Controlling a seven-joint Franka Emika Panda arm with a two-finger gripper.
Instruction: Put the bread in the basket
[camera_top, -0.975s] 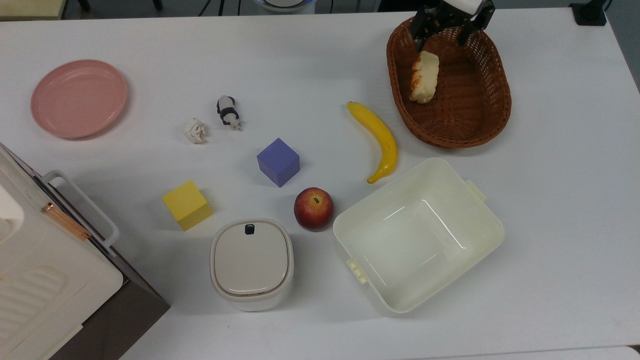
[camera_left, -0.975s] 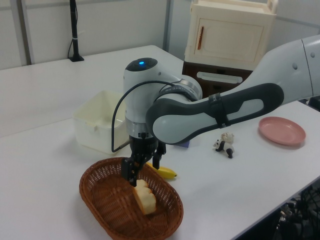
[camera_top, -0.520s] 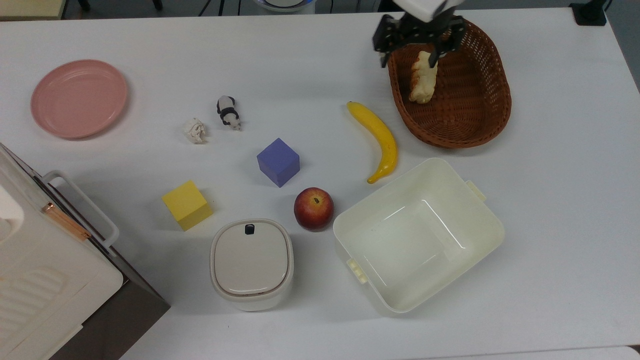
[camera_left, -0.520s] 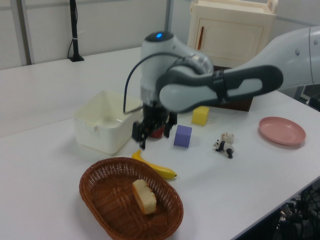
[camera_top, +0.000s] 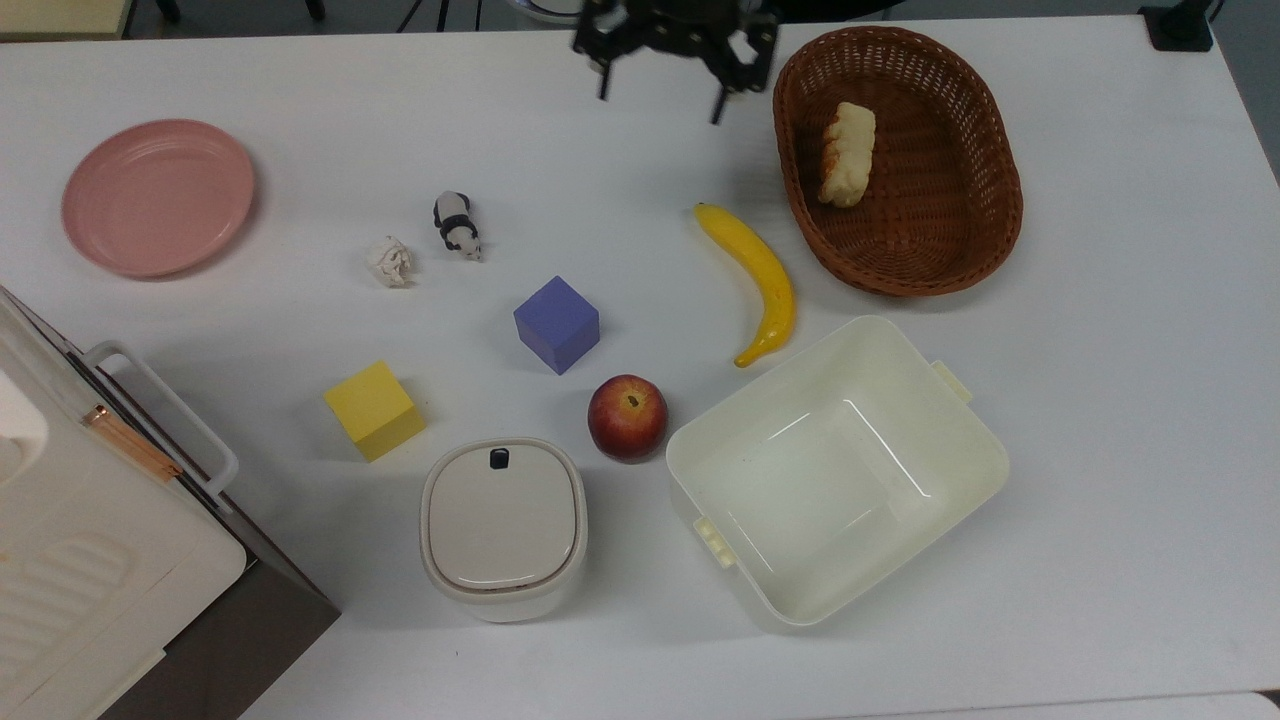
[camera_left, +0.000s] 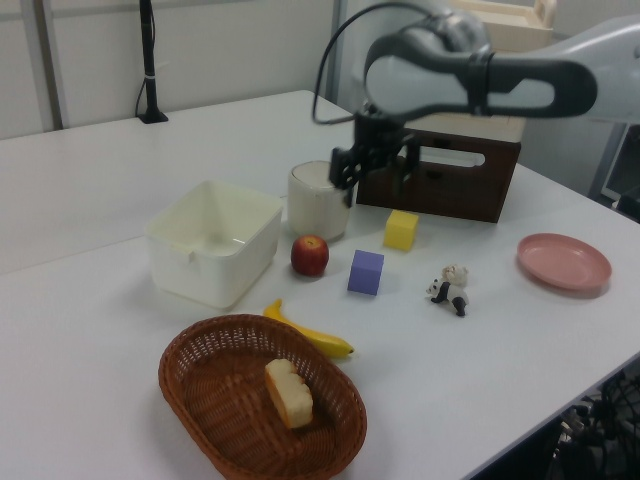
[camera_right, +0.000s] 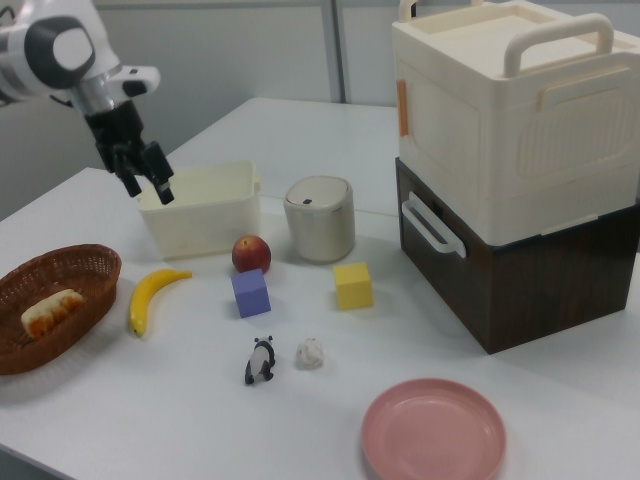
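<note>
The bread (camera_top: 848, 155) lies inside the brown wicker basket (camera_top: 905, 276), toward the side nearest the top view's left, glazed side turned sideways. It also rests in the basket (camera_left: 198, 351) as the bread (camera_left: 288, 393) in the left view, and as the bread (camera_right: 52, 308) in the basket (camera_right: 62, 260) in the right view. My gripper (camera_top: 661, 92) hangs open and empty, high above the table, well off the basket toward the top view's left. The gripper (camera_left: 373, 187) floats above the yellow cube in the left view; the gripper (camera_right: 148, 187) hovers by the tub in the right view.
A banana (camera_top: 757, 280), apple (camera_top: 627, 416), purple cube (camera_top: 557, 323), yellow cube (camera_top: 374, 409), toy panda (camera_top: 457, 224) and paper ball (camera_top: 390, 261) dot the table. A cream tub (camera_top: 985, 440), lidded canister (camera_top: 503, 525), pink plate (camera_top: 158, 196) and stacked storage boxes (camera_right: 520, 170) stand around.
The gripper has risen out of the basket and swung away toward the top view's left, leaving the bread lying in the basket. The bread has stayed put.
</note>
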